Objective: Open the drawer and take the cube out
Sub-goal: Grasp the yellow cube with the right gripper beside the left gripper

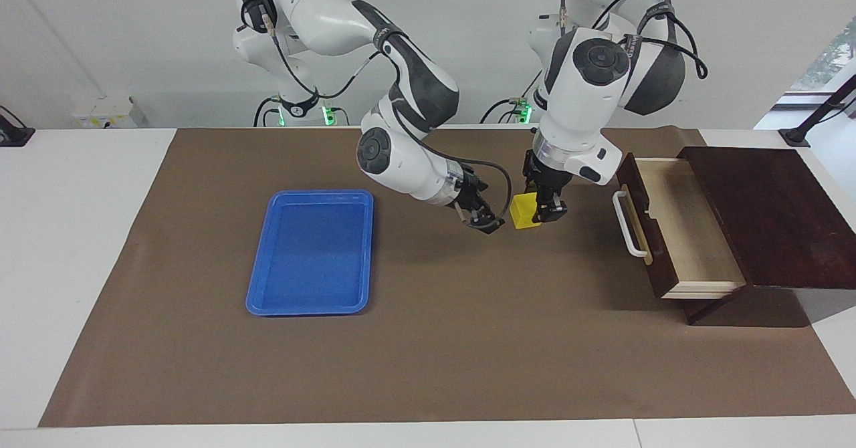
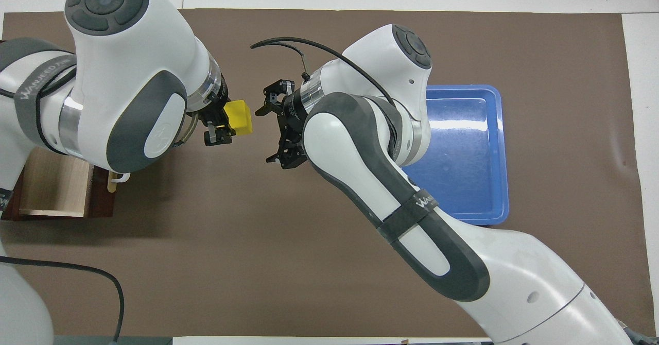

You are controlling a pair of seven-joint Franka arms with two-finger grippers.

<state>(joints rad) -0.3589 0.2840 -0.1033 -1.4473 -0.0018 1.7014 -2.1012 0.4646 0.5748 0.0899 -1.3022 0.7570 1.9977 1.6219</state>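
The dark wooden box [image 1: 776, 214] stands at the left arm's end of the table with its drawer [image 1: 692, 234] pulled open, pale inside and empty; its white handle [image 1: 625, 224] faces the table's middle. The drawer also shows in the overhead view [image 2: 51, 188], partly under the left arm. My left gripper [image 1: 537, 217] [image 2: 225, 127] is shut on the yellow cube [image 1: 523, 209] [image 2: 240, 117] and holds it in the air over the brown mat, in front of the drawer. My right gripper [image 1: 486, 221] [image 2: 269, 128] is open, level with the cube and just beside it, not touching it.
A flat blue tray [image 1: 311, 254] [image 2: 463, 149] lies empty on the mat toward the right arm's end. The brown mat [image 1: 435, 341] covers most of the white table.
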